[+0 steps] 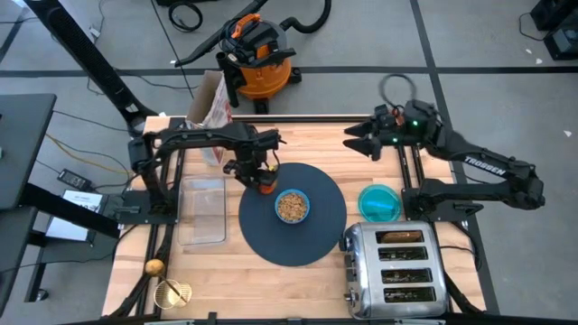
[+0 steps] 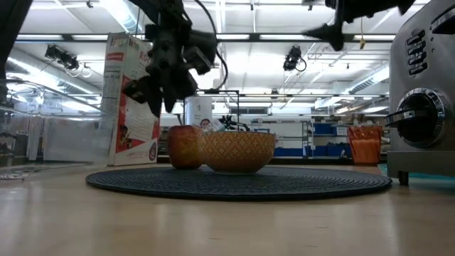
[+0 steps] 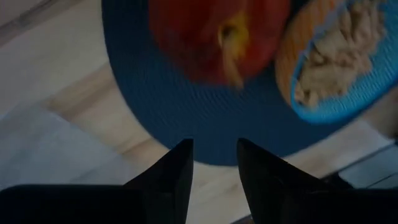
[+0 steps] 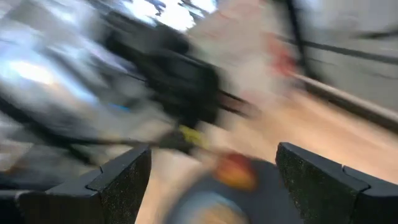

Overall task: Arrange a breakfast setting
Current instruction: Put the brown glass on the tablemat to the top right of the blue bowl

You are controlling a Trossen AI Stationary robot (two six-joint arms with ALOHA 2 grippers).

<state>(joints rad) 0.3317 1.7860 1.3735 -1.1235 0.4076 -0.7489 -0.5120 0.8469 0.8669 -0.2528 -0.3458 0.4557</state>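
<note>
Counts first: you had one dark round mat (image 1: pixel 293 215), one apple (image 1: pixel 265 186), one small light-blue bowl (image 1: pixel 292 206), one teal dish (image 1: pixel 379 202), one toaster (image 1: pixel 395 268), one cereal box (image 1: pixel 214 106) and one clear plastic tray (image 1: pixel 202 209) on the table (image 1: pixel 307 144). The bowl sat near the middle of the mat and held a tan, crumbly cereal; in the low view its outside showed a woven golden pattern. The teal dish lay off the mat, beside the toaster, with nothing visible in it. The apple stood on the mat's edge nearest the left arm, just beside the bowl. Your left gripper (image 3: pixel 212 160) was above and to the left of the apple with its fingers parted a little and nothing between them; the apple rested on the mat, clear of the fingertips. Your right gripper (image 1: pixel 354 141) was moving above the far side of the table with its fingers spread wide, holding nothing.
</note>
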